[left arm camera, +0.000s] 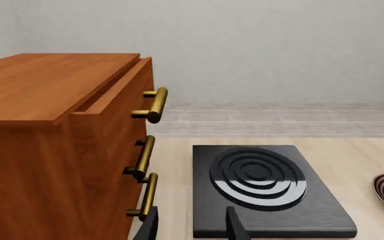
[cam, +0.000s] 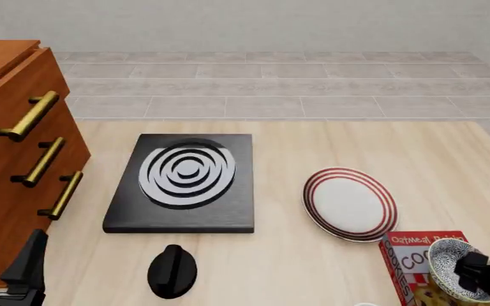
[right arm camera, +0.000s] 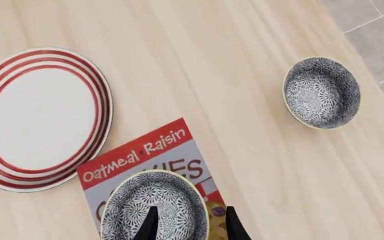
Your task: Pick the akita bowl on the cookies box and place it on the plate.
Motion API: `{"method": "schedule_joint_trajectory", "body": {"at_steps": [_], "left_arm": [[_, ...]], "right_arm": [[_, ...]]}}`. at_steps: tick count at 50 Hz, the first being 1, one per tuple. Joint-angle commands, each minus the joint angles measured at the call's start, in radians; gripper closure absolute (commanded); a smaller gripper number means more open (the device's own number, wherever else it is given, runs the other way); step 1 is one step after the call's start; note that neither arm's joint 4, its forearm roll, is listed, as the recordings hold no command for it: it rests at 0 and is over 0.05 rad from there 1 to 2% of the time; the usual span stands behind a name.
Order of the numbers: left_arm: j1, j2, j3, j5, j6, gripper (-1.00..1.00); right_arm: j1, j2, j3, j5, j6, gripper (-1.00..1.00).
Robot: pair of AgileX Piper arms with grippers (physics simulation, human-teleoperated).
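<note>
The akita bowl (right arm camera: 153, 204), speckled blue and white inside, sits on the red cookies box (right arm camera: 138, 152) at the table's near right corner; the front view shows the akita bowl (cam: 449, 262) and the cookies box (cam: 408, 254) as well. My right gripper (right arm camera: 190, 227) is open, one finger inside the bowl and the other outside its rim. Seen from the front, the right gripper (cam: 486, 273) is at the bowl's right side. The red-ringed plate (cam: 349, 204) lies just left of and beyond the box, also in the right wrist view (right arm camera: 42, 117). My left gripper (left arm camera: 190, 227) is open and empty.
A second speckled bowl (right arm camera: 322, 92) rests on the table off to the side of the box. A black slab with white rings (cam: 181, 182) lies mid-table, a black knob (cam: 171, 271) nearer. A wooden drawer cabinet (cam: 15, 159) with brass handles stands at the left.
</note>
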Motion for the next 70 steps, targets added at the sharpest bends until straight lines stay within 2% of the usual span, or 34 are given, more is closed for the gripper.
{"method": "schedule_joint_trajectory", "body": {"at_steps": [1,27,32,33,36,37,52,63,70], "left_arm": [[0.0,0.0,0.0,0.0,0.0,-1.0],[0.0,0.0,0.0,0.0,0.0,-1.0],[0.0,0.0,0.0,0.0,0.0,-1.0],[0.0,0.0,0.0,0.0,0.0,-1.0],[0.0,0.0,0.0,0.0,0.0,-1.0],[0.0,0.0,0.0,0.0,0.0,-1.0],[0.0,0.0,0.0,0.0,0.0,-1.0],[0.0,0.0,0.0,0.0,0.0,-1.0],[0.0,0.0,0.0,0.0,0.0,-1.0]], "right_arm": [[0.003,0.024,0.027,-0.041,0.01,-1.0],[0.005,0.07,0.048,-0.095,0.015,-1.0],[0.009,0.04,0.042,-0.067,0.02,-1.0],[-0.022,0.03,0.028,-0.062,-0.002,1.0],[0.002,0.012,0.028,-0.042,0.004,1.0],[-0.019,0.018,0.023,-0.048,-0.003,1.0],[-0.005,-0.042,-0.013,0.015,0.016,1.0],[0.12,-0.129,-0.123,0.13,0.094,1.0],[0.193,-0.119,-0.19,0.143,0.148,1.0]]}}
